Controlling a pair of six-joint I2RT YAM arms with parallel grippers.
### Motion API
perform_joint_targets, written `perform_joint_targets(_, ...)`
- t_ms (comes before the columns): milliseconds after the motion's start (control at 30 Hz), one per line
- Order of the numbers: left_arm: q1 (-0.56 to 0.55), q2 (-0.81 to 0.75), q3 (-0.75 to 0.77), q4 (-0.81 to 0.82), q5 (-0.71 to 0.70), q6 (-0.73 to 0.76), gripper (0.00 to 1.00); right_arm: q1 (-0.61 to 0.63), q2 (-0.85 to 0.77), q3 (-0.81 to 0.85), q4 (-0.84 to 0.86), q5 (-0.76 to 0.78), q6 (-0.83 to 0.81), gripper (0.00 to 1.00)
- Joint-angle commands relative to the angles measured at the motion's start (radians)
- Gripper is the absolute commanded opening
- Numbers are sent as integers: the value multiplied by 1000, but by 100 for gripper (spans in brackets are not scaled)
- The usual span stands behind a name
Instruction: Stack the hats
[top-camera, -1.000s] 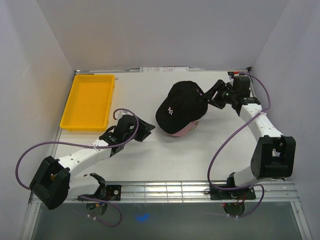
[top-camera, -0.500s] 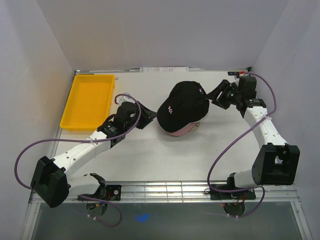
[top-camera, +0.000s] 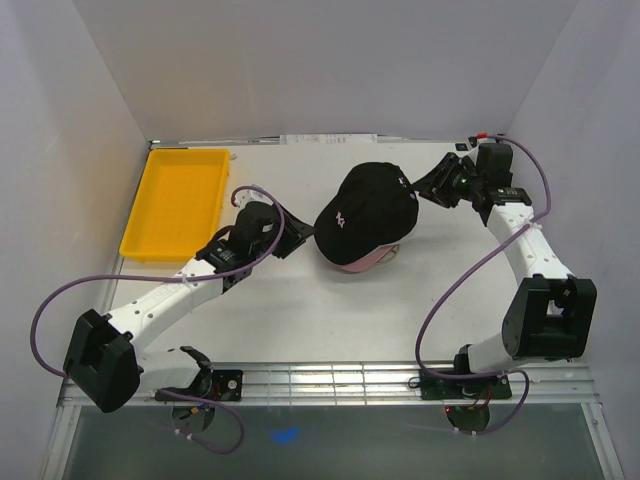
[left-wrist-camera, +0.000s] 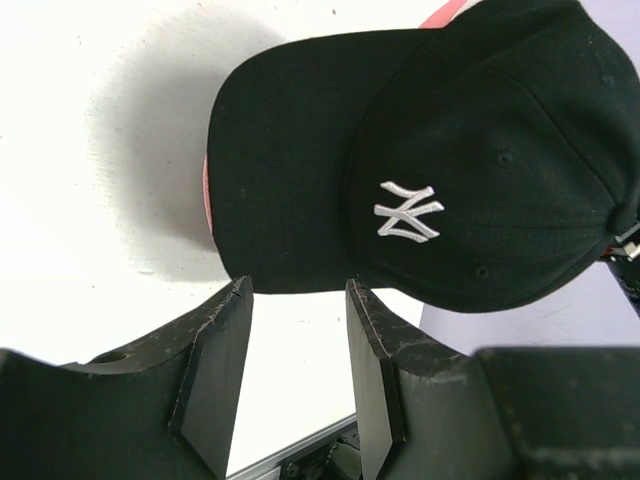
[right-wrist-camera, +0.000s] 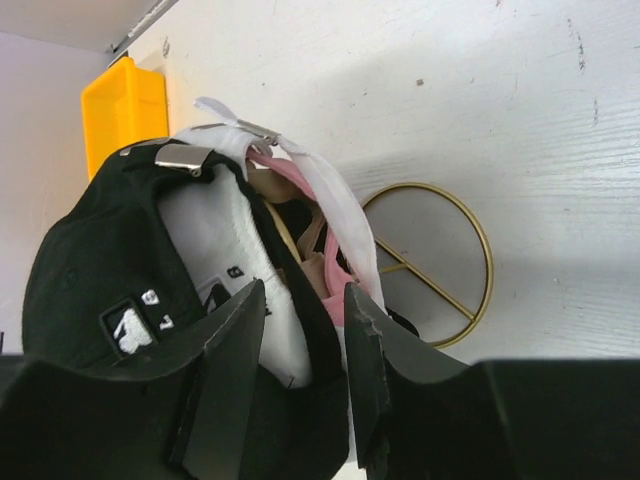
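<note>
The hats sit as one pile on the table. The black cap with a white logo is on top, and a pink brim pokes out under it. In the left wrist view the black cap fills the upper frame. My left gripper is open and empty, just short of the brim edge; it also shows in the top view. My right gripper is open behind the pile, its jaws either side of the black cap's rear edge. White, pink and tan cap backs show there.
A yellow tray lies at the back left. A gold wire stand's ring rests on the table under the pile. White walls close in the table on three sides. A metal rail runs along the near edge.
My left gripper has risen beside the black cap's brim. My right gripper has drawn back slightly toward the far right. The pile shifted slightly.
</note>
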Motion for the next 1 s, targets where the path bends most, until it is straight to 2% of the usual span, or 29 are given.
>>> perform_joint_targets(0, 4, 2, 42, -6, 8, 19, 52, -3, 38, 58, 12, -26, -15, 43)
perform_joint_targets(200, 6, 7, 48, -14, 5, 20, 53, -3, 58, 57, 21, -29, -35, 40)
perform_joint_targets(433, 6, 11, 25, 9, 15, 6, 52, -3, 55, 14, 26, 3, -40, 23)
perform_joint_targets(633, 4, 62, -7, 63, 43, -14, 52, -3, 78, -23, 46, -2, -35, 13)
perform_joint_targets(967, 4, 194, 5, 161, 57, -37, 49, -3, 92, -72, 72, -2, -43, 11)
